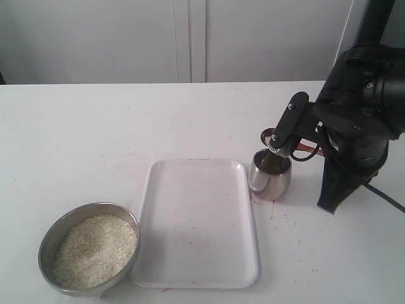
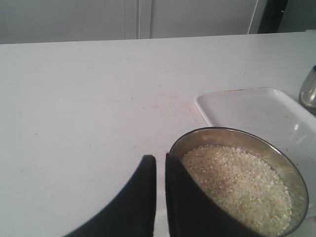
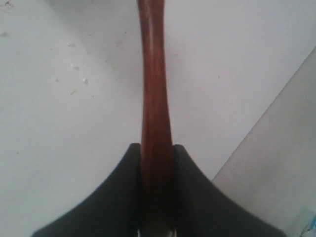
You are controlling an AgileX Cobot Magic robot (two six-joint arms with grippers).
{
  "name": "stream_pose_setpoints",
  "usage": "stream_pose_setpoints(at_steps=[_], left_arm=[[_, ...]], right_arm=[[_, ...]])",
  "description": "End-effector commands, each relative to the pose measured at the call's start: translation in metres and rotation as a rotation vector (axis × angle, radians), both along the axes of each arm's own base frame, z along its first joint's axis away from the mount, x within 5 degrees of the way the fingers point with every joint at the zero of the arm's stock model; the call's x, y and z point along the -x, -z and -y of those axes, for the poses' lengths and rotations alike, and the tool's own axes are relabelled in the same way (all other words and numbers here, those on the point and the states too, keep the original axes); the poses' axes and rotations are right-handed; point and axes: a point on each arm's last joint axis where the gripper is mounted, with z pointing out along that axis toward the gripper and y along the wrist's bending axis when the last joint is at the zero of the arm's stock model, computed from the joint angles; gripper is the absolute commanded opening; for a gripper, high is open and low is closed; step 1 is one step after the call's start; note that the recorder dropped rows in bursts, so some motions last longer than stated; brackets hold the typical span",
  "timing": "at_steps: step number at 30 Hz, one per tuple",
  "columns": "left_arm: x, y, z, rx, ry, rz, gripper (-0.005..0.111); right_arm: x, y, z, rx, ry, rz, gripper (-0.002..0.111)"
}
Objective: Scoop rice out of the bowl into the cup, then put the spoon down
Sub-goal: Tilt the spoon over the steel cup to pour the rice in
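Note:
The wide steel bowl (image 1: 47,244) stands at the front left, and the rice (image 1: 95,250) fills it. In the left wrist view the bowl (image 2: 232,132) and rice (image 2: 237,180) lie just beside my left gripper (image 2: 160,159), which is slightly open and holds nothing. This gripper is outside the exterior view. The small shiny cup (image 1: 271,177) stands right of the tray. My right gripper (image 1: 278,142) hovers by the cup's rim, shut on the handle of the spoon (image 3: 154,89). The spoon's oval end (image 1: 266,134) shows just behind the cup.
A white rectangular tray (image 1: 199,221) lies between bowl and cup, its corner (image 2: 256,111) beyond the bowl. The cup's side (image 2: 310,91) shows at the left wrist view's edge. Stray grains (image 3: 79,81) dot the table. The right arm's black gripper hovers right of the cup.

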Motion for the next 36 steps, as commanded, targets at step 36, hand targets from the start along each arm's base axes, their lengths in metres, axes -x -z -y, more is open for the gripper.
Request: stream_pose_setpoints(at_steps=[36], left_arm=[[0.0, -0.001, 0.001, 0.006, 0.01, -0.002, 0.014]], right_arm=[[-0.015, 0.014, 0.009, 0.235, -0.197, 0.09, 0.0]])
